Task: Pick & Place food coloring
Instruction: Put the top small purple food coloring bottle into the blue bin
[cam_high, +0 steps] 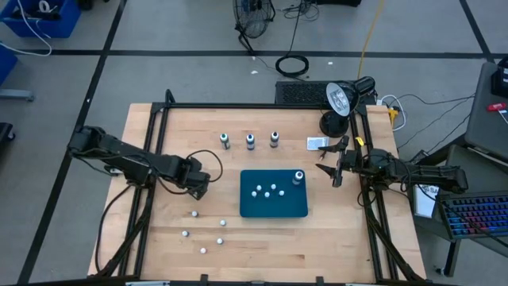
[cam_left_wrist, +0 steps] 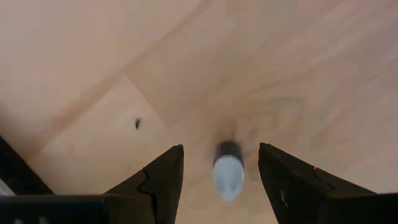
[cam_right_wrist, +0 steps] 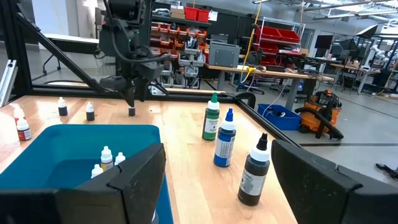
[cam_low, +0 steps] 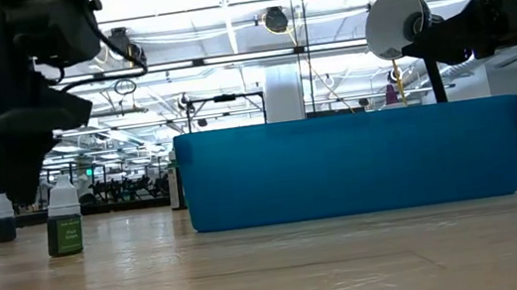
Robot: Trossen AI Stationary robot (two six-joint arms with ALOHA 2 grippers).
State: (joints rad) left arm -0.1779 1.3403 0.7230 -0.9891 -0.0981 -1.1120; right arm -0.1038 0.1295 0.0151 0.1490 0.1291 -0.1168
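Directly above bottle (cam_left_wrist: 228,176): left hand (cam_left_wrist: 221,180), spread.

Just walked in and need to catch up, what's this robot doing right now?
It is moving small food coloring bottles into a blue bin. The left gripper hangs open right over one small bottle standing on the wooden table, fingers on either side, not yet closed. Several small bottles already sit in the bin, and others wait on the table. The right gripper waits open beside the bin, holding nothing.
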